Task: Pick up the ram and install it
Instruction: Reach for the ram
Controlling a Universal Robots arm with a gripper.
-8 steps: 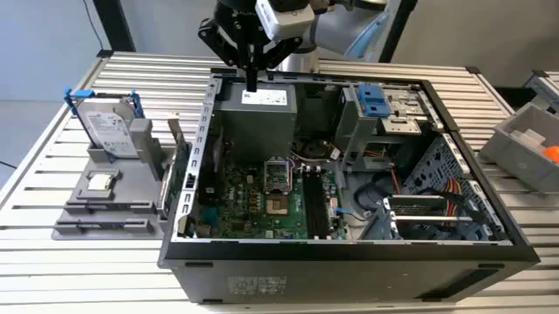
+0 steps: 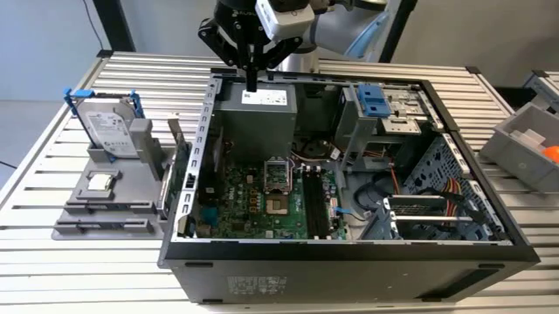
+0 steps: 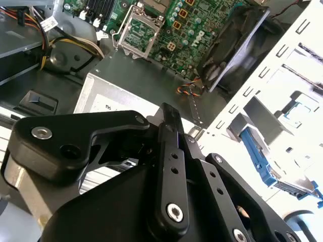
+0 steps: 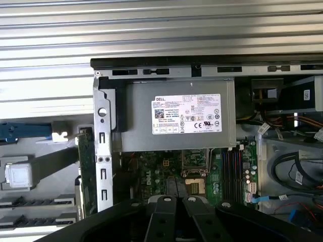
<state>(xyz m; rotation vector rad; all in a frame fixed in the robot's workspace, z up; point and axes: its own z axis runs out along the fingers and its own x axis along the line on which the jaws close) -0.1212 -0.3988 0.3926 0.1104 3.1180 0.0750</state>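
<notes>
The tool (image 2: 251,84) hangs just above the gray power supply (image 2: 258,121) inside the open computer case (image 2: 349,265), its fingers pressed together.

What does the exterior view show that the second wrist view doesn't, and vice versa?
Exterior view's own: the gray bin at the exterior view's right, and the green card with a metal bracket standing beside the case.
Second wrist view's own: the black case fan and its twisted coloured wires.
Shared: the tool above the power supply, the motherboard and the CPU socket.
</notes>
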